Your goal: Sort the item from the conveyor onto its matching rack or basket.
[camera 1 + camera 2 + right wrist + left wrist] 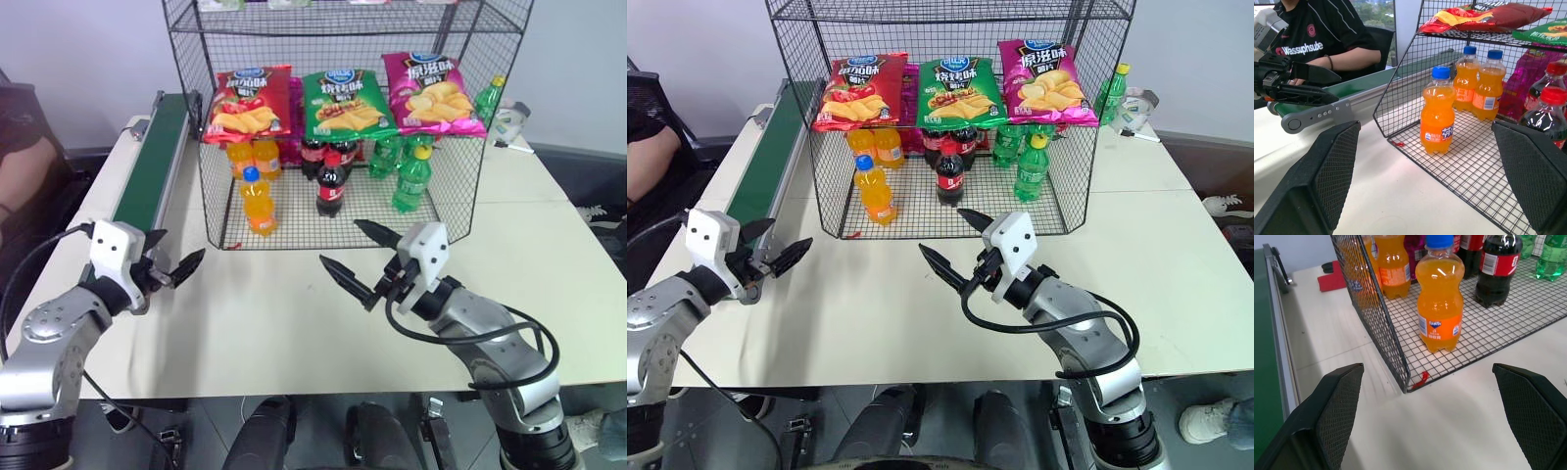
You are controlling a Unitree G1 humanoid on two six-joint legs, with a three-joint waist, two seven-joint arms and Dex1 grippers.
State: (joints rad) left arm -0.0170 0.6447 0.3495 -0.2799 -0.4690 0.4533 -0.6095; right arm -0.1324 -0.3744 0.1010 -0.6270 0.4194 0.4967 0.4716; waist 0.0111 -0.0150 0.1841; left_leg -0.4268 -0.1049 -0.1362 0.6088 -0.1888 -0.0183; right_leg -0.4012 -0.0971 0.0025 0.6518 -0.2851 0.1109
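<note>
Your white table [294,333] lies bare between both grippers and the black wire rack [446,211] at twelve o'clock. The orange soda bottle [258,202] stands upright on the rack's bottom tier, just inside its front-left corner, and the conveyor [152,162] runs along the table's edge at ten o'clock. Your left gripper [174,266] and right gripper [362,257] both hover spread wide and empty, well apart.

The tall black wire-grid cage rack [451,117] is cut off at the top edge. Two orange soda bottles [253,157] stand half hidden behind the red crisp bag [250,103].

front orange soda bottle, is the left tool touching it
Apart. The left wrist view shows the orange soda bottle standing inside the rack, bare table separating it from the open left tool.
</note>
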